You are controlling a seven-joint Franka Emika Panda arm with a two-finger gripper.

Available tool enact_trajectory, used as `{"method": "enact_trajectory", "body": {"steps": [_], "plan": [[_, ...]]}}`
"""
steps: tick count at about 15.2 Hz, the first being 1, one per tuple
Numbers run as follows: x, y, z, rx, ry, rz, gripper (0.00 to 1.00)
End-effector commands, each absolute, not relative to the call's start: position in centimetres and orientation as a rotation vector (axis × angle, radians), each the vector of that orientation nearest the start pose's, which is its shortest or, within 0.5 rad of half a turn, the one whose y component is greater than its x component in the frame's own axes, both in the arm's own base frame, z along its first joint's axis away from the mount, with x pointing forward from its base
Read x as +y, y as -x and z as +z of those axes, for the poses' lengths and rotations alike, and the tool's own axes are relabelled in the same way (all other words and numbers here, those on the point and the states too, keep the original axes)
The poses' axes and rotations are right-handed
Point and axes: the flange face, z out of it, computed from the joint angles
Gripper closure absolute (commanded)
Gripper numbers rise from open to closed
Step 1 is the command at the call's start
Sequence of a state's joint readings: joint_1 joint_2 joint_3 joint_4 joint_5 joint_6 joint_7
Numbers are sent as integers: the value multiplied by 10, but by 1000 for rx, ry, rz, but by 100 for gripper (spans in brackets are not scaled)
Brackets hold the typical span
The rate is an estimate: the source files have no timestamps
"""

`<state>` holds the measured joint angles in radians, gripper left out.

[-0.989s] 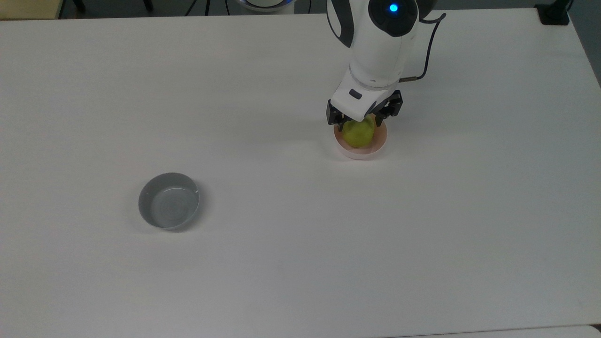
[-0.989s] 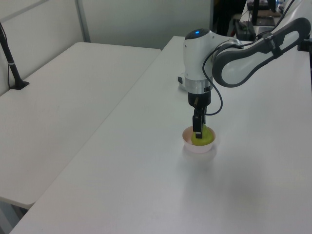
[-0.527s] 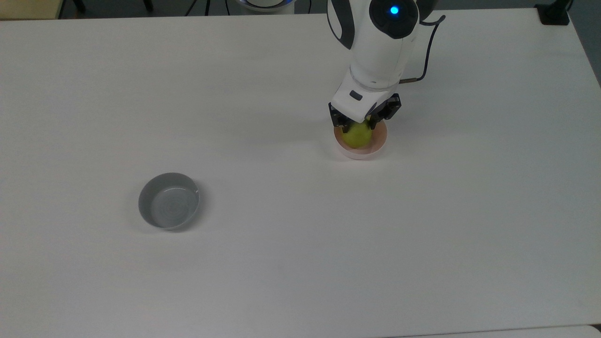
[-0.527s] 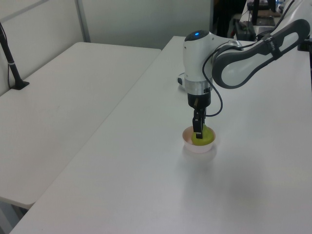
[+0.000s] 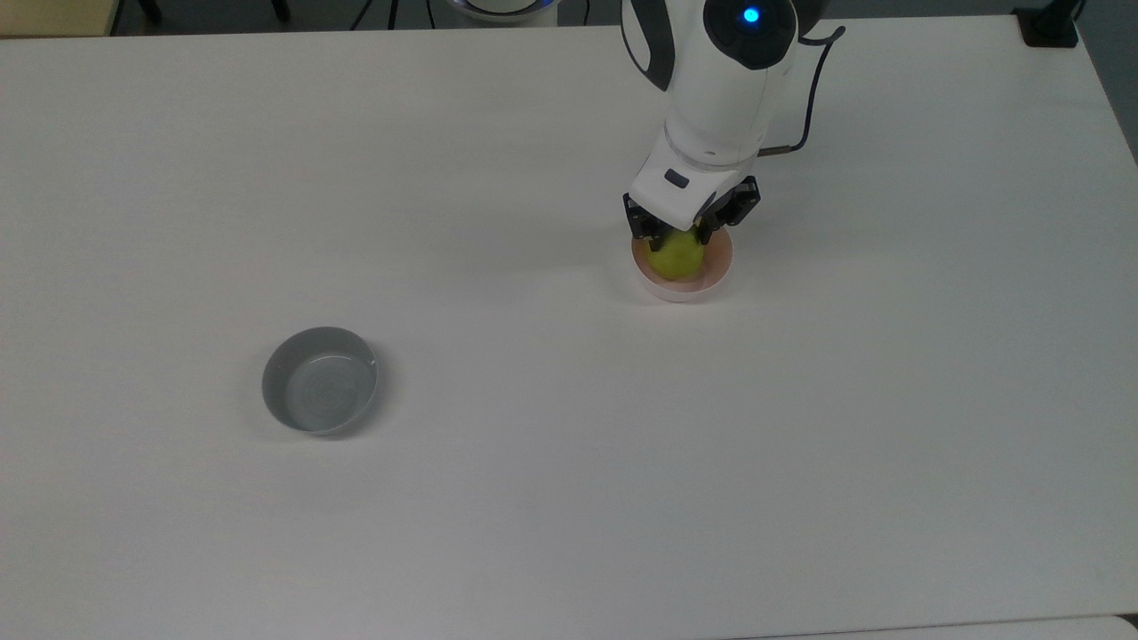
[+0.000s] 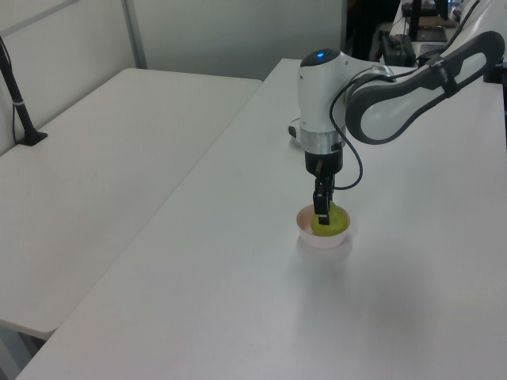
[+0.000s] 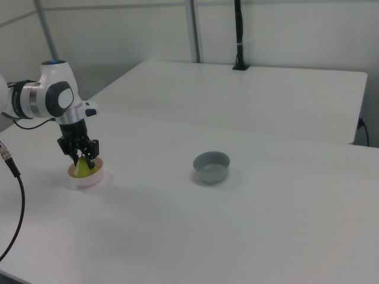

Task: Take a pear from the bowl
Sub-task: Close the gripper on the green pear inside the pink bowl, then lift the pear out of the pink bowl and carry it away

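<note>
The yellow-green pear (image 5: 677, 259) sits in the small pale pink bowl (image 5: 722, 267) at the top view's right of centre. My gripper (image 5: 677, 238) points straight down over the bowl, its black fingers (image 5: 652, 233) pressed against the upper part of the pear on both sides, shut on it. In the left view the pear (image 6: 334, 223) shows beside the dark finger (image 6: 321, 212) inside the bowl (image 6: 321, 239). From the right view, the gripper (image 7: 84, 158) stands over the pear (image 7: 84, 170) and the bowl (image 7: 90, 180). The pear's top shows between the gripper's fingers.
A grey bowl (image 5: 320, 380) of similar size stands alone toward the top view's lower left, also seen as the grey bowl (image 7: 211, 167) mid-table in the right view. A black cable (image 5: 813, 80) hangs off the arm. A second table (image 6: 95, 158) adjoins on the left view's left.
The fingers have drawn in from either side of the pear and now grip it. The pear and the pink bowl stay in place.
</note>
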<state>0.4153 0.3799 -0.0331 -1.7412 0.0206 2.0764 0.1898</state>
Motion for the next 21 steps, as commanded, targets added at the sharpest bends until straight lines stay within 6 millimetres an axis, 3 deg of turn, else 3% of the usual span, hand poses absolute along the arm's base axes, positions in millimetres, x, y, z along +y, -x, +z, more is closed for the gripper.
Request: {"method": "enact_trajectory", "body": {"steps": [1, 7, 11, 17, 21], "plan": [[242, -593, 373, -278, 3146, 12, 92], [237, -595, 408, -262, 3146, 10, 92], [228, -588, 446, -270, 3136, -28, 94], [175, -582, 509, -257, 3119, -72, 96], [117, -579, 543, -247, 3113, -113, 96]]}}
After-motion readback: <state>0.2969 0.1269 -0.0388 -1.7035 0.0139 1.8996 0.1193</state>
